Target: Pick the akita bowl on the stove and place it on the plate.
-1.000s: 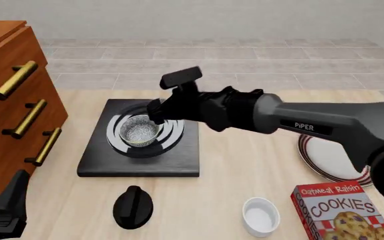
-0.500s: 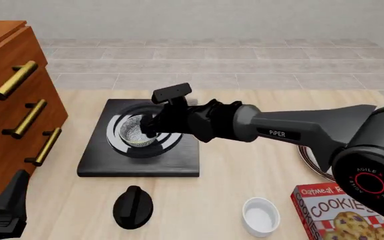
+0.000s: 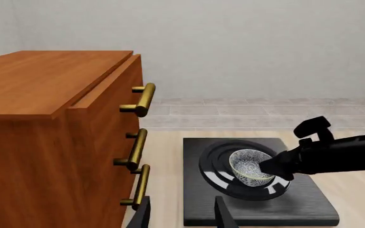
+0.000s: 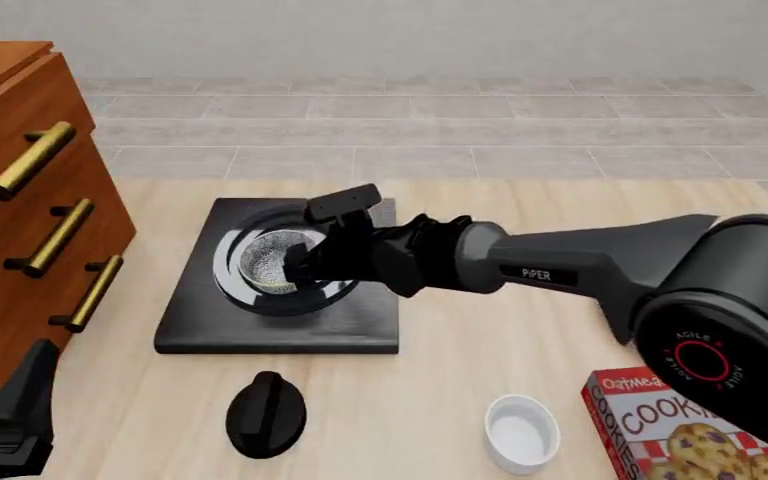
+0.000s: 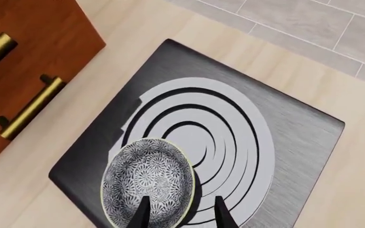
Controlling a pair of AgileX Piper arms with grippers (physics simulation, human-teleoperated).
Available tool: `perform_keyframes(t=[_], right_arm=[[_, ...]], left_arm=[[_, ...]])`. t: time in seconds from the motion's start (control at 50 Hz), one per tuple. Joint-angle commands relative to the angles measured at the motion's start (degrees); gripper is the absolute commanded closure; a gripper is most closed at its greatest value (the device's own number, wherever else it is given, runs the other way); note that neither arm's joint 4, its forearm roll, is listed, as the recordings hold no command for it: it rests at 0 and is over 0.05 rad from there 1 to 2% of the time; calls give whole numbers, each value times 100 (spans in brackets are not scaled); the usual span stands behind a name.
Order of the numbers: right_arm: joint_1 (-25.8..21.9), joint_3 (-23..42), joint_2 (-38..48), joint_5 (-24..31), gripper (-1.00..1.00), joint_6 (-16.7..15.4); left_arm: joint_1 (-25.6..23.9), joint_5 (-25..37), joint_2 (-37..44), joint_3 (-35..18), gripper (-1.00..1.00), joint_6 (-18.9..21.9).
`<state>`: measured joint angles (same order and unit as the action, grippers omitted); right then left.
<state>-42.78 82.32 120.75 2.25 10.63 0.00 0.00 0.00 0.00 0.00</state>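
A pale wooden bench (image 4: 491, 340) is carrying the stove (image 4: 357, 315) towards its left, with the akita bowl (image 4: 275, 261) sitting on the burner rings. The right tool (image 4: 307, 266) is straddling the bowl's right rim, fingers apart and not yet clenched, while the left tool (image 3: 181, 214) is hanging released at the near left.

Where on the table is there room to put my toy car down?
Bare wood shows between the stove and the white ramekin, under the right arm. Another strip lies behind the stove toward the tiled floor. It is crowded at the stove, where the right gripper reaches the akita bowl, and near the knob and cookie box.
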Motion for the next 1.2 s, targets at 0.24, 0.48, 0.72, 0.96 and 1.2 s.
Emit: perform_keyframes(t=[0.24, 0.48, 0.72, 0.96, 1.2], right_arm=[[70, 93, 344, -24, -100, 73], [117, 98, 443, -72, -100, 96], [-32, 45, 502, -88, -100, -64], [-78, -77, 215, -131, 100, -345], [57, -420, -517, -174, 100, -496]], left_arm=[[0, 0, 0, 0, -100, 0], [0, 0, 0, 0, -100, 0], [0, 0, 0, 0, -100, 0], [0, 0, 0, 0, -100, 0], [0, 0, 0, 0, -100, 0]])
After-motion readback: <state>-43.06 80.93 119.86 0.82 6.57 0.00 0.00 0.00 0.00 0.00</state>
